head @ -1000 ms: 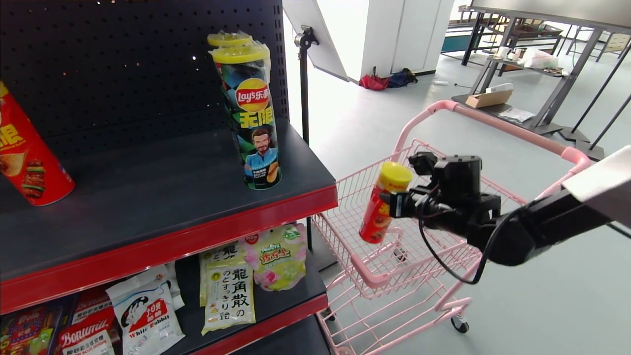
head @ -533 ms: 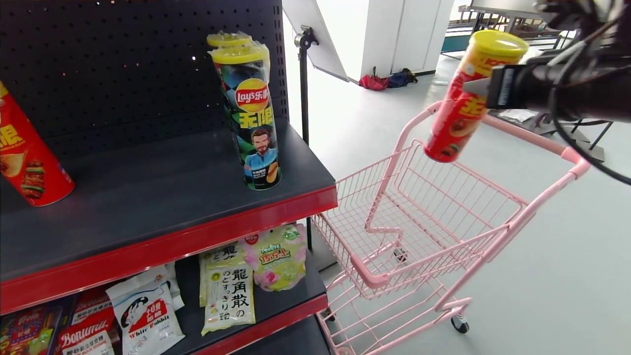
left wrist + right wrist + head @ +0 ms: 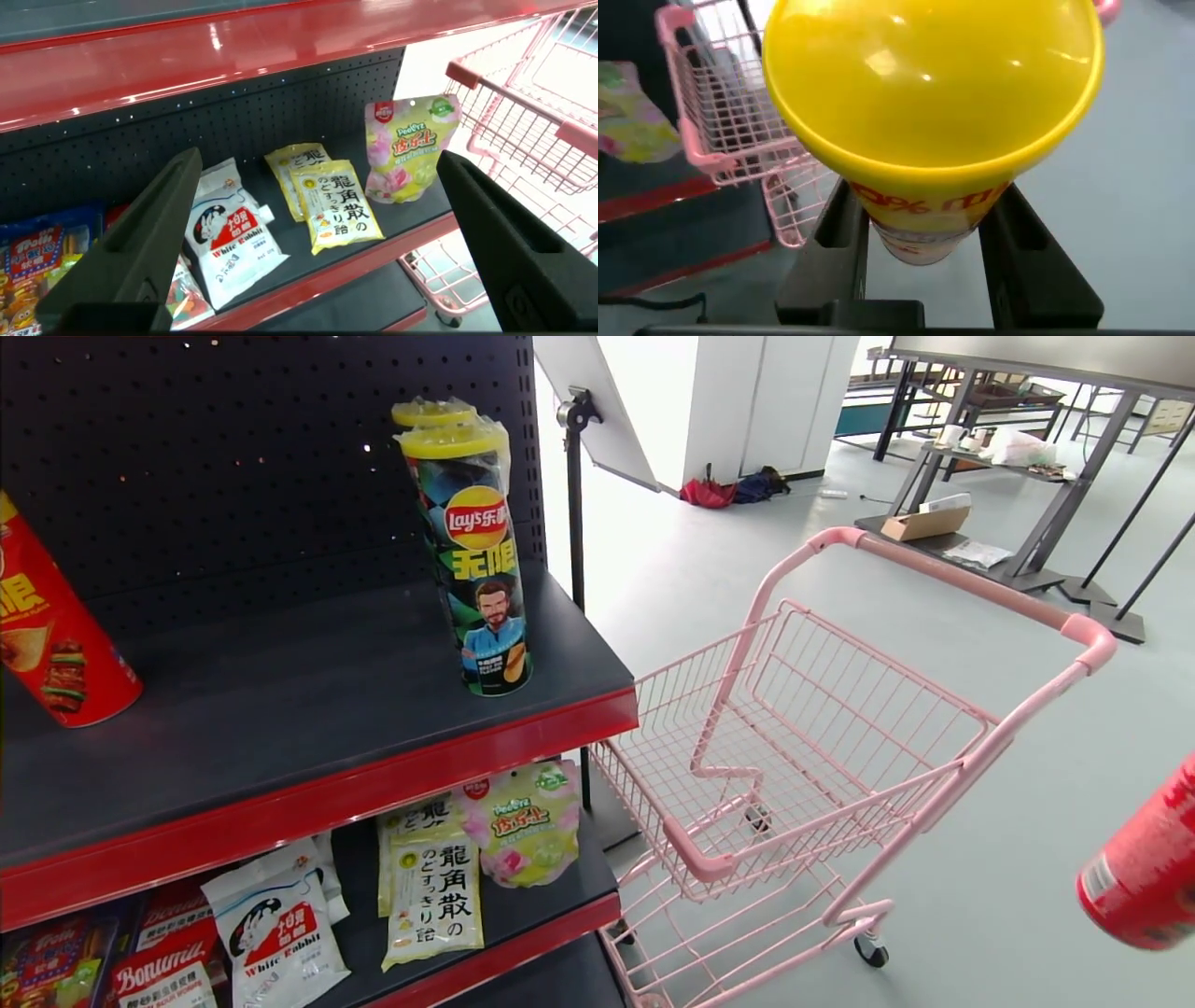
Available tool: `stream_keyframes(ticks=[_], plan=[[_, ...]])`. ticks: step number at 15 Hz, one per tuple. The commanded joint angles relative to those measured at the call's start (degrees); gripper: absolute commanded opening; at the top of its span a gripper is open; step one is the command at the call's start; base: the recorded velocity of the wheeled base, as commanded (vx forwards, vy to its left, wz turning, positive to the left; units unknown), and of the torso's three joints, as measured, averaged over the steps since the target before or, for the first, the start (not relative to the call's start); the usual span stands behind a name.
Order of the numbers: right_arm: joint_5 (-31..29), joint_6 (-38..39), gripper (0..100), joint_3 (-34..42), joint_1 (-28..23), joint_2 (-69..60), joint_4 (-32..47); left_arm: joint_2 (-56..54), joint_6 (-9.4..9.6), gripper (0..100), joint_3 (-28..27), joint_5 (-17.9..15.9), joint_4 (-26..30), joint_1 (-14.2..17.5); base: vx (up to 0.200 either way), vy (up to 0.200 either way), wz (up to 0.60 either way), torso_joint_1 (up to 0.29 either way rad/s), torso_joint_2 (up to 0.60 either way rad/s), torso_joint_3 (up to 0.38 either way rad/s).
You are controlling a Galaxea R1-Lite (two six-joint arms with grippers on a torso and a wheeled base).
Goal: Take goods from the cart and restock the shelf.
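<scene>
The shelf (image 3: 280, 709) is a dark board with a red front edge and a black pegboard (image 3: 233, 476) behind it. Near its right end a green can (image 3: 485, 579) stands upright, and a back can (image 3: 431, 413) with the same yellow lid stands just behind it, touching or almost touching. At the far left a second red can (image 3: 51, 635) leans to the left. On the lower shelf (image 3: 560, 891) there lie a white bag (image 3: 275, 933), two yellow bags (image 3: 429, 877) that overlap, and a green bag (image 3: 523, 821) that leans on the back wall.

Right of the shelf, just beside its corner, the pink cart (image 3: 943, 569) stands on a grey floor (image 3: 709, 569). Farther back in the room are metal tables (image 3: 1027, 392), and a flat box (image 3: 924, 521) lies on a low board.

The red can (image 3: 1144, 877) is at the near right, to the right of the cart and well apart from the shelf; the head view shows its bottom end. In the right wrist view its yellow lid (image 3: 934, 84) faces the camera, and the right gripper (image 3: 929, 247) holds the can below the lid, one black finger pressed on each side.

The left gripper (image 3: 320, 161) is in front of the lower shelf with its fingers spread wide and nothing between them; it faces the bags and touches none of them
</scene>
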Motion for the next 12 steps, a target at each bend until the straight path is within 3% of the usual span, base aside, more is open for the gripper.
stream_keyframes(ticks=[1,4,12], plan=[[-0.16,-0.52,0,4.21,-3.34,-8.0,-0.1,0.05,0.04,100,0.01,-0.08,-0.01,0.02,0.0,0.0,0.0,0.0,0.0,0.0],[0.01,-1.23,0,3.77,-3.16,-6.07,-0.45,0.05,0.04,100,0.01,-0.34,-0.01,0.02,0.0,0.0,0.0,0.067,-0.2,-0.127],[1.77,-2.55,0,2.89,-3.25,2.72,-8.62,0.05,0.04,100,0.01,-0.34,-0.01,0.02,0.0,0.0,0.0,0.198,-0.51,-0.313]])
